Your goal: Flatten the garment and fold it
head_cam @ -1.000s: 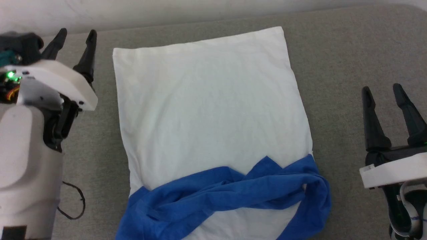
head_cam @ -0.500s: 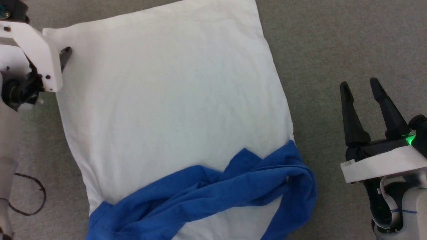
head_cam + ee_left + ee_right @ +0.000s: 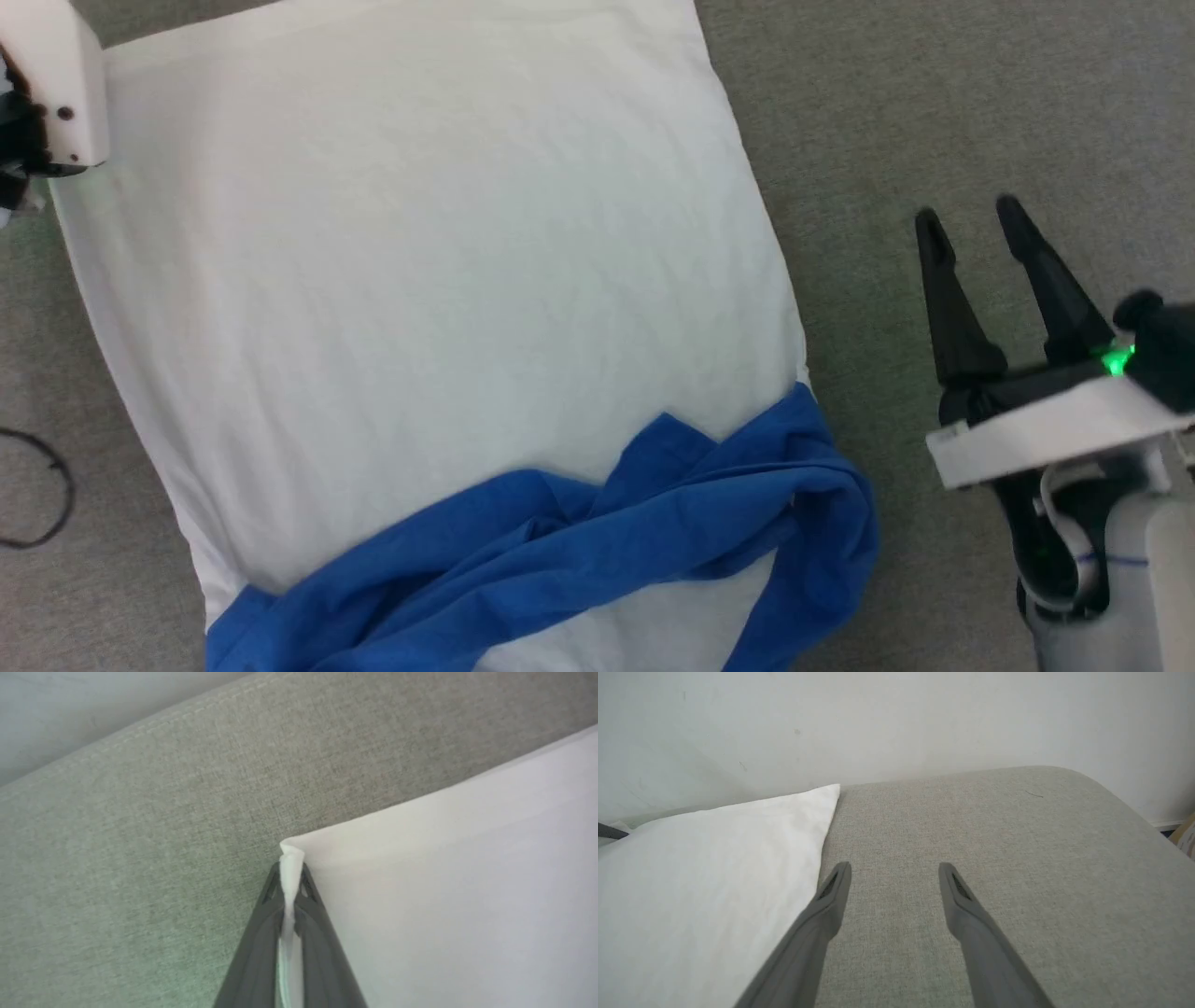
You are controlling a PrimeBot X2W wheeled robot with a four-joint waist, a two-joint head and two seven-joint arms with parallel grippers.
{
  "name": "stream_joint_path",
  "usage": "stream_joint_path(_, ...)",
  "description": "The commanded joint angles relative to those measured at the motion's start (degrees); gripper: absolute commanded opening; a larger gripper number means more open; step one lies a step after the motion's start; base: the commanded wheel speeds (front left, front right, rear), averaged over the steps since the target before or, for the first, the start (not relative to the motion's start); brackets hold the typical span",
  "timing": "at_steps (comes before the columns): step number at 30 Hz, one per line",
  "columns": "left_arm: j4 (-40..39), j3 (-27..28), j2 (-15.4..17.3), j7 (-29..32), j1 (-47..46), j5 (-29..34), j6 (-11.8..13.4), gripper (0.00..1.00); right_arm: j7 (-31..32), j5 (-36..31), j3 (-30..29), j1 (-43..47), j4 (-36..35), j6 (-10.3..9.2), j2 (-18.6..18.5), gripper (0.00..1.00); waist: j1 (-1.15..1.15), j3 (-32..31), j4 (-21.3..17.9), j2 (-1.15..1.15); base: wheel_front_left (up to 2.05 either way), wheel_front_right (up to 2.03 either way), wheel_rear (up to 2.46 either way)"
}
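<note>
The garment [image 3: 420, 280] is lying spread out on the grey fabric-covered surface [image 3: 934, 93], white body facing up and taking up most of the space in front of the robot. Its blue sleeves [image 3: 579, 551] are lying bunched and crossed over the near end of the white body, twisting into a rumpled band that is running from the near left edge to the near right edge. The white part is looking fairly smooth, with only light creases.

The left gripper [image 3: 290, 872] is reaching to the far left corner of the white body. Its two dark fingers are pressing together on that corner, and a thin fold of white cloth is standing up between them and poking out past the tips. The grey surface is showing just beyond the corner.

The right gripper [image 3: 969, 213] is hanging over bare grey fabric just beside the garment's right edge, apart from the cloth. Its fingers are standing spread wide with nothing between them, pointing toward the pale wall [image 3: 878, 718] at the far side. They are not touching the surface.

A loop of thin black cable [image 3: 51, 495] is lying on the grey fabric at the left, near the garment's left edge.
</note>
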Motion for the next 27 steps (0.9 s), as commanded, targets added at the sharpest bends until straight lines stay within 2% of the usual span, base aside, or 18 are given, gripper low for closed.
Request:
stream_joint_path(1, 3.6, -2.3, -0.9, 2.4, 7.0, 0.5, 0.7, 0.00, 1.3, 1.0, 0.7, -3.2, 0.2, -0.04, -0.6, 1.00, 0.02, -0.2, 0.6, 0.00, 0.00, 0.00, 0.00)
stream_joint_path(4, 2.2, -3.1, -0.8, 0.6, 7.5, 1.7, 1.1, 0.00, 4.4, 3.8, 1.8, -9.0, 2.5, -0.04, -2.0, 1.00, 0.02, -0.7, 1.7, 0.00, 0.00, 0.00, 0.00)
stream_joint_path(8, -0.6, -2.3, -2.5, -6.2, 7.4, 1.8, 2.9, 0.00, 10.1, 8.3, 2.7, -19.3, 10.4, -0.04, -4.0, 1.00, 0.02, -1.0, 4.6, 0.00, 0.00, 0.00, 0.00)
stream_joint_path(9, -0.6, -2.3, -2.5, -6.2, 7.4, 1.8, 2.9, 0.00, 10.1, 8.3, 2.7, -19.3, 10.4, -0.04, -4.0, 1.00, 0.02, -1.0, 4.6, 0.00, 0.00, 0.00, 0.00)
stream_joint_path(15, -5.2, -0.1, -6.6, -18.9, 6.7, 0.6, 4.4, 0.00, 16.4, 13.3, 3.1, -36.1, 26.8, -0.04, -7.0, 1.00, 0.02, -0.2, 10.4, 0.00, 0.00, 0.00, 0.00)
stream_joint_path(20, -8.5, 0.8, -10.1, -26.1, 5.7, -0.7, 4.2, 0.00, 21.1, 13.4, 3.8, -47.5, 40.4, -0.04, -8.7, 1.00, 0.02, 1.9, 14.8, 0.00, 0.00, 0.00, 0.00)
stream_joint_path(27, -11.1, -0.3, -13.2, -31.3, 4.3, -0.9, 2.8, 0.00, 26.4, 10.0, 5.9, -57.8, 57.0, -0.04, -10.2, 1.00, 0.02, 4.1, 19.3, 0.00, 0.00, 0.00, 0.00)
